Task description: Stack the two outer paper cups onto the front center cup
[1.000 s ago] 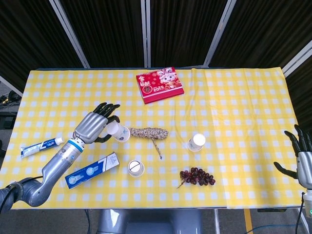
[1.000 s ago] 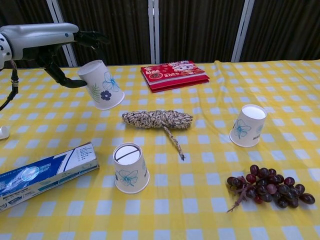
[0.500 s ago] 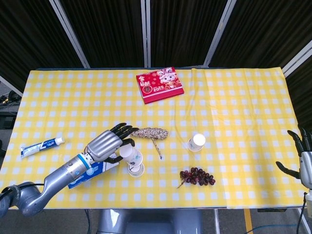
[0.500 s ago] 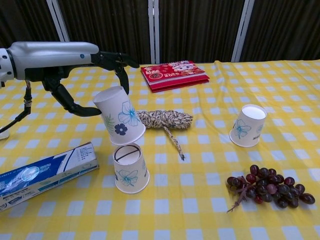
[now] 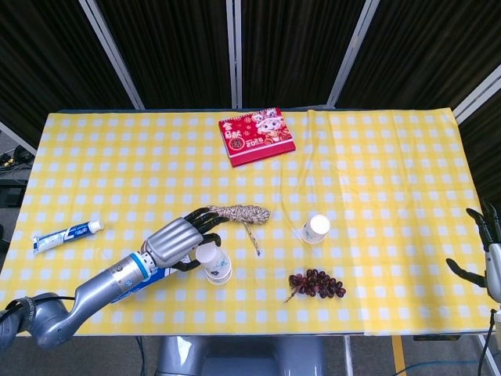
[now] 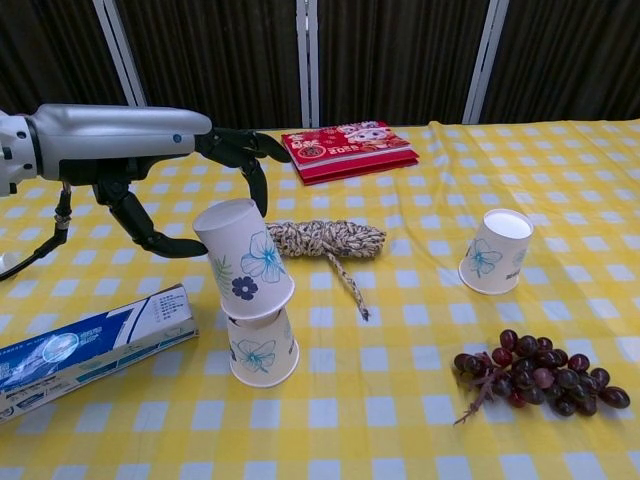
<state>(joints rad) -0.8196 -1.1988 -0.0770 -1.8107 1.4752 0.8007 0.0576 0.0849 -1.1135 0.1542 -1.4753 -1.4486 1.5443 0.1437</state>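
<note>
My left hand (image 5: 178, 240) (image 6: 190, 165) holds an upside-down paper cup with blue flowers (image 6: 244, 259) (image 5: 208, 256) between thumb and fingers. This cup is tilted and its rim sits over the top of the front center cup (image 6: 263, 351) (image 5: 220, 274), which also stands upside down. The other outer cup (image 6: 495, 250) (image 5: 315, 229) stands upside down to the right, untouched. My right hand (image 5: 487, 252) hangs at the table's far right edge, fingers spread and empty; the chest view does not show it.
A coil of rope (image 6: 322, 239) lies just behind the stacked cups. Grapes (image 6: 536, 375) lie front right, near the right cup. A toothpaste box (image 6: 88, 345) lies under my left forearm, a toothpaste tube (image 5: 66, 233) further left. A red booklet (image 6: 346, 146) sits at the back.
My left hand has carried the cup from the left, over the front center cup, and lowered it onto that cup's top. The right hand has drifted slightly outward.
</note>
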